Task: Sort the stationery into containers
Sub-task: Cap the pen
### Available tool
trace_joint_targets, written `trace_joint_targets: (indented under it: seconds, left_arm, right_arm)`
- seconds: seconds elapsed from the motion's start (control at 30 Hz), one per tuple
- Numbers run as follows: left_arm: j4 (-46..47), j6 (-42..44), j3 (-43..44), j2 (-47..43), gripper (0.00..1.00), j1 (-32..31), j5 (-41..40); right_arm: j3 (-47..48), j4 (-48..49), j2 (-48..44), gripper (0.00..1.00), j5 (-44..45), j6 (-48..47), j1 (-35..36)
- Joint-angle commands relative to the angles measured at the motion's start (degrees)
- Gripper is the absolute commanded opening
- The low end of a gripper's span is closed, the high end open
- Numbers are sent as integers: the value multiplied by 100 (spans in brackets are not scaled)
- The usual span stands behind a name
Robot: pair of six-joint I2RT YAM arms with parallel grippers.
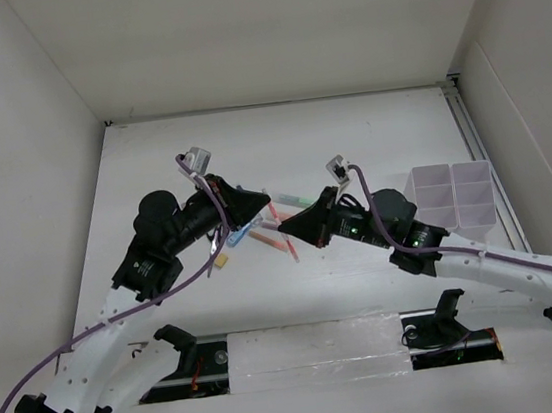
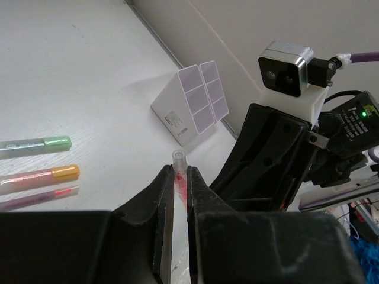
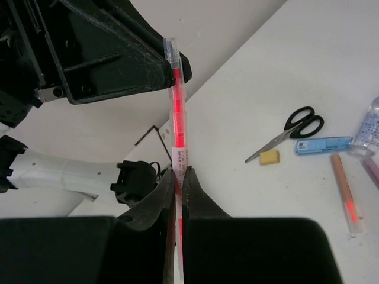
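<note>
A thin orange-red pen (image 3: pixel 177 112) with a clear cap is held in the air between both arms. My right gripper (image 3: pixel 178 170) is shut on its labelled barrel. My left gripper (image 2: pixel 178 169) is shut on its capped end (image 2: pixel 178 158). In the top view the two grippers meet tip to tip, left gripper (image 1: pixel 258 212) and right gripper (image 1: pixel 288 228), above the loose stationery. The containers (image 1: pixel 454 200), a white divided organiser, stand at the right, also seen in the left wrist view as containers (image 2: pixel 192 105).
On the table lie a green marker (image 2: pixel 37 144), an orange marker (image 2: pixel 42 176), another thin pen (image 2: pixel 38 198), black-handled scissors (image 3: pixel 293 130), a yellow eraser (image 3: pixel 269 157), a blue marker (image 3: pixel 323 145), a clear glue bottle (image 3: pixel 368 127) and an orange pen (image 3: pixel 346 195).
</note>
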Motion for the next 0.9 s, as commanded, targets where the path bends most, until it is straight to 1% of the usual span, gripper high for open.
trace_joint_targets:
  seconds: [0.0, 0.1, 0.37, 0.5, 0.67, 0.87]
  left_arm:
    - [-219, -284, -154, -119, 0, -55, 77]
    - [-350, -389, -31, -172, 0, -55, -212]
    - [-404, -442, 31, -172, 0, -55, -389]
    - [-202, -442, -101, -225, 0, -55, -389]
    - [97, -556, -276, -347, 0, -55, -450]
    - [97, -609, -277, -409, 0, -55, -661]
  right_arm:
    - [25, 1337, -286, 0, 287, -61, -27]
    - [25, 1337, -286, 0, 287, -61, -27]
    - [25, 1337, -286, 0, 287, 53, -27]
    - [25, 1337, -286, 0, 287, 158, -27]
    - [-27, 1609, -154, 0, 418, 405, 25]
    - [-89, 1794, -101, 0, 568, 607, 78]
